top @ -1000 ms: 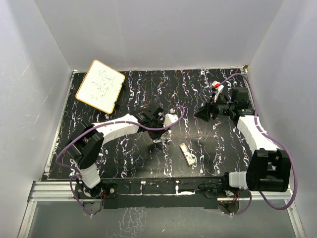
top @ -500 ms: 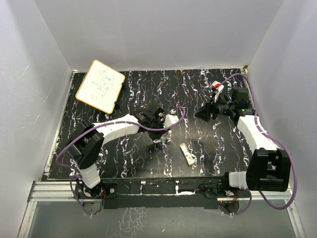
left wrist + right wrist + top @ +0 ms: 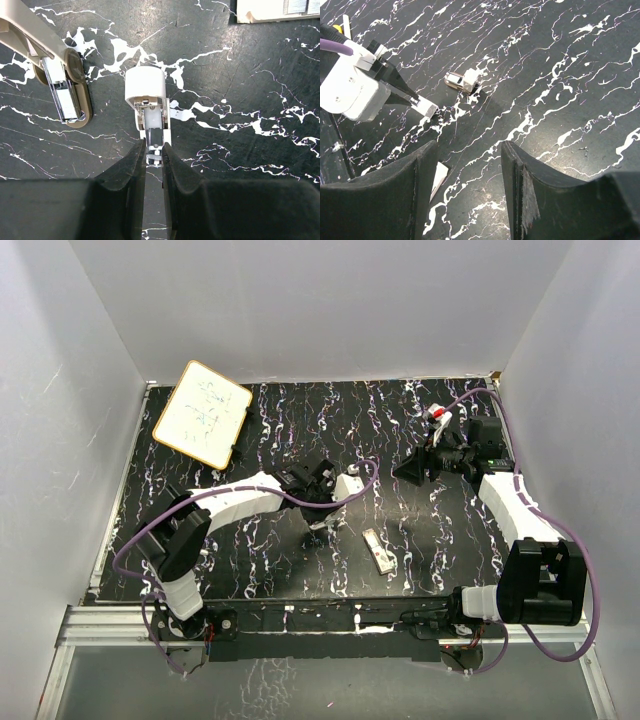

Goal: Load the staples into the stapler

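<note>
Your left gripper (image 3: pixel 153 150) is clamped on a thin, pale strip of staples (image 3: pixel 153 200). Just past the tips, the white-capped mini stapler (image 3: pixel 146 95) lies on the table with its channel facing up. The left wrist view lines strip and channel up, and the right wrist view shows the fingertips right at the mini stapler. Your right gripper (image 3: pixel 467 150) hangs off to the right, jaws spread and holding nothing.

The table (image 3: pixel 255 562) is black with white veining, and plain white walls (image 3: pixel 320 310) close it in on three sides. A whiteboard (image 3: pixel 202 412) with a wooden rim lies at the far left. By your left gripper, a beige stapler (image 3: pixel 378 550) is folded open with its metal magazine exposed. The staple box (image 3: pixel 260 17) sits at the top right edge of the left wrist view, with grey strips showing inside.

Compared with half a second ago, your left wrist has shifted slightly right and toward the near side. That leaves the mini stapler still mostly hidden in the top view. The right arm and the beige stapler are where they were.
</note>
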Tool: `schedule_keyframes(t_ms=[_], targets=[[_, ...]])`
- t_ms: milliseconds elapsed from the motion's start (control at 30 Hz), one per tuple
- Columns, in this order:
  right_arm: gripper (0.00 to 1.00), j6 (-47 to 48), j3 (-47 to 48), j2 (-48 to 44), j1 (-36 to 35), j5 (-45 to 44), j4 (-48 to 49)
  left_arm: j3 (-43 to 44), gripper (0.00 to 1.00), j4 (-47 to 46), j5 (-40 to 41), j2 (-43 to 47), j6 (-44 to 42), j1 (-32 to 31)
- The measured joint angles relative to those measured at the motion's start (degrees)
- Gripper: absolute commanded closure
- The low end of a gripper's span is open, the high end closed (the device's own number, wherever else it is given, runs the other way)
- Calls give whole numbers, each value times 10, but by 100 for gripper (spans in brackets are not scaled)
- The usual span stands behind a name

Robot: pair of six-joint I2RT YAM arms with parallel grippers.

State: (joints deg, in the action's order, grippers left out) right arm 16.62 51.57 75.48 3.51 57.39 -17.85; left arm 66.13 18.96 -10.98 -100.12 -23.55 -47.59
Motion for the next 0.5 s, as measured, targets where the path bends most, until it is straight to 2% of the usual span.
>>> schedule_keyframes(t_ms=[500], targets=[[44,0,0,0,0,3,0,16,100,12,20,-27,21,-3]])
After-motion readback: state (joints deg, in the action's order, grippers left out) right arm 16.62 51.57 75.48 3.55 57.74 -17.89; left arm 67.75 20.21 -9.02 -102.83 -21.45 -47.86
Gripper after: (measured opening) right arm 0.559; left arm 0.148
